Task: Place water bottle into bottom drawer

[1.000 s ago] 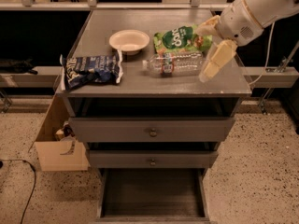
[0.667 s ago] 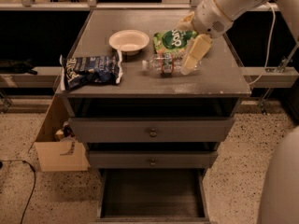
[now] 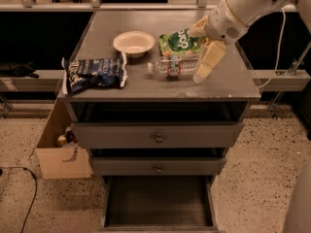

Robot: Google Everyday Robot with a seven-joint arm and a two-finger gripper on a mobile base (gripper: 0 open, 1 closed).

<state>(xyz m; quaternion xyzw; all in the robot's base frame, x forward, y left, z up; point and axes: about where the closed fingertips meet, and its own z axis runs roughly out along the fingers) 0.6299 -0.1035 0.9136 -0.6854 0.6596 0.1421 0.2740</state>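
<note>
Water bottle (image 3: 172, 67) lay on its side on the grey cabinet top (image 3: 146, 89), white cap to the camera's left, label band approx mid-body. Gripper (image 3: 203, 47) hung just past the bottle's base end, w/ its jaws spread and nothing held; one cream finger (image 3: 209, 62) sloped down beside that end, contact w/ bottle not clear. Green snack bag (image 3: 180, 41) lay right behind the bottle, touching or nearly so. White bowl (image 3: 133, 42) sat behind the bottle's cap end, a bit apart. Dark chip bag (image 3: 95, 73) lay beyond the cap end, near the top's edge. Bottom drawer (image 3: 158, 200) was pulled out well below the bottle, dark floor bare. Two knobbed drawers (image 3: 158, 136) btwn bottle & that drawer were closed
</note>
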